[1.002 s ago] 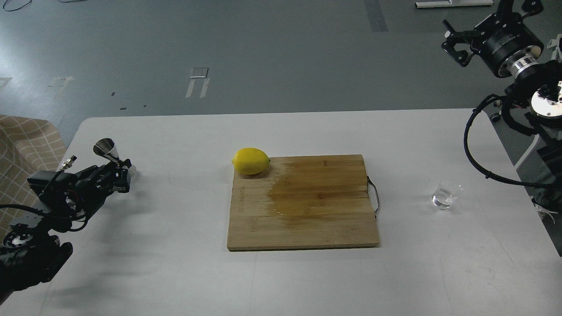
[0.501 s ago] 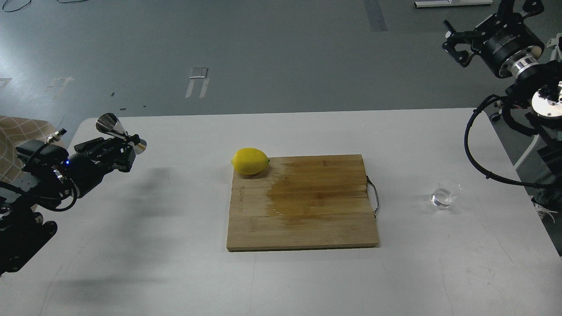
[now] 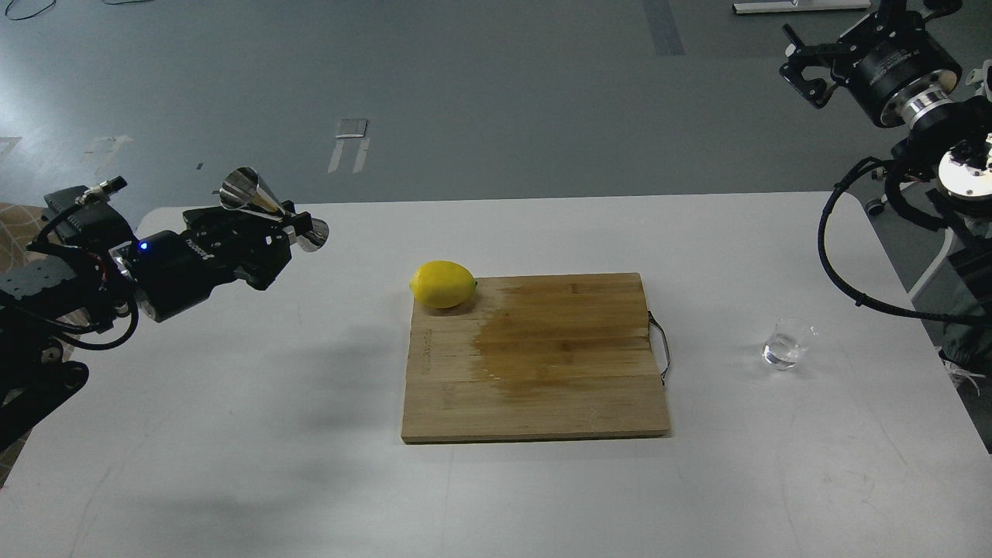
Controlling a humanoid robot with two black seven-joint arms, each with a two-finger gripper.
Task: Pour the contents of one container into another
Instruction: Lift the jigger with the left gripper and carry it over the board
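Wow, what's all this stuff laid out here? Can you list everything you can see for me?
table: one, white, fills the lower part of the view
cutting board: one, brown wood with a darker wet-looking patch and a metal handle on its right edge, middle of the table
lemon: one, yellow, at the board's far left corner
glass cup: one, clear, standing on the table right of the board, apart from it
jigger: one, shiny steel, tilted, held in the air above the table's far left part
floor: grey, with tape marks, beyond the table
left gripper: one, black, fingers closed on the jigger
right gripper: one, black, raised at top right, holding nothing, fingers apart
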